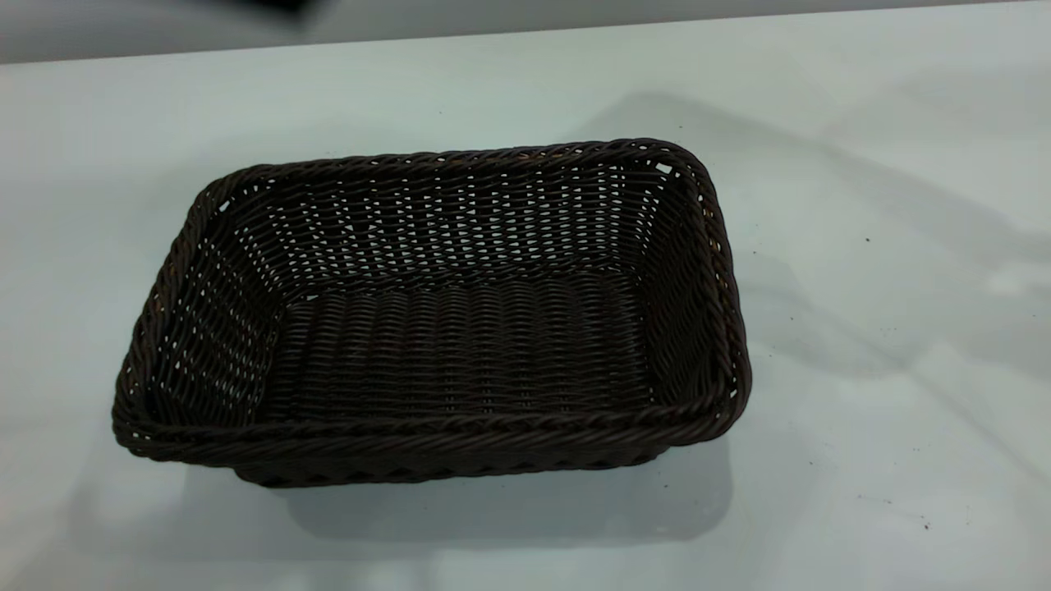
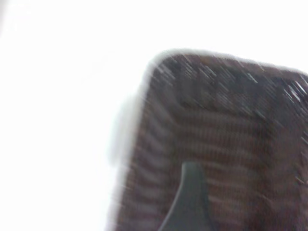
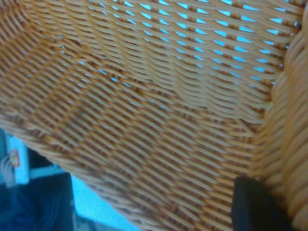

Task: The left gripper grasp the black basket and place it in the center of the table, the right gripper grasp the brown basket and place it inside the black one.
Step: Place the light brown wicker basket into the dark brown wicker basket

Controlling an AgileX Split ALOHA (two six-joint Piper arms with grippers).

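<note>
On the table (image 1: 862,148) sits the black basket (image 1: 435,320), dark-woven, braided rim; both grippers' fingers' state can't be told.

Left gripper – one black finger (image 2: 190,202) visible, open/closed unclear. Right gripper – one dark finger (image 3: 255,207) visible. A blurred bit of an arm appears in exterior view.

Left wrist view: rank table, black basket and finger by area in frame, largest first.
1 and 2. Table and black basket: each fills about half the picture, too close to rank.
3. Finger of the left gripper: smallest by far, though it sits nearest the camera, so its apparent size overstates it.
</note>
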